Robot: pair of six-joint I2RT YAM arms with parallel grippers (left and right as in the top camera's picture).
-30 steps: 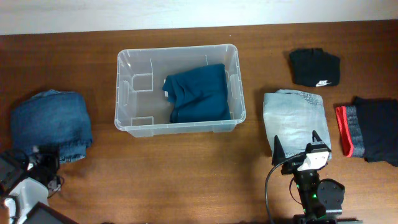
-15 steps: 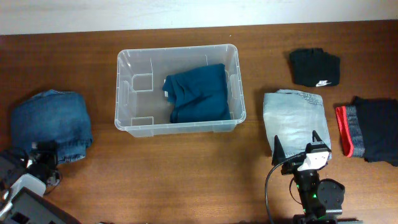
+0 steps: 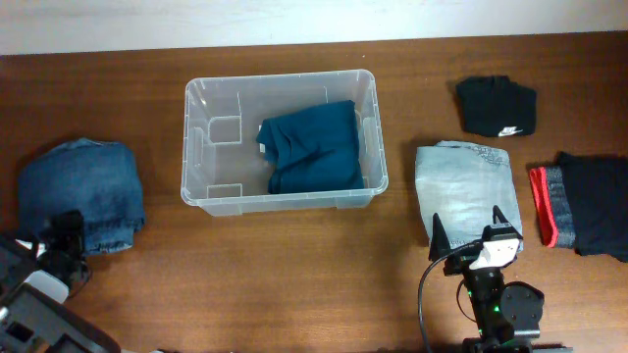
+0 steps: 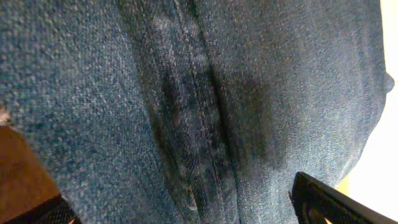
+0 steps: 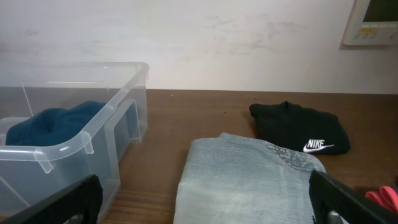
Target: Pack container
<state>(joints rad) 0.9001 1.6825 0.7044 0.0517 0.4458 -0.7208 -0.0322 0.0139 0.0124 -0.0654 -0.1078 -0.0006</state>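
On wood table (image 3: 294,255), left claw (image 3: 61,235) wide at coarse denim (image 3: 78,191), right claw (image 3: 469,224) wide

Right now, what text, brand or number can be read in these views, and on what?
"NIKE": white print on the folded black garment, right wrist view.
Beige wall panel at top right: markings too small to read.
Nothing else legible.

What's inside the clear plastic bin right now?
One folded teal garment lies in the right half of the container; the left half is bare. Anything beneath the garment is covered.
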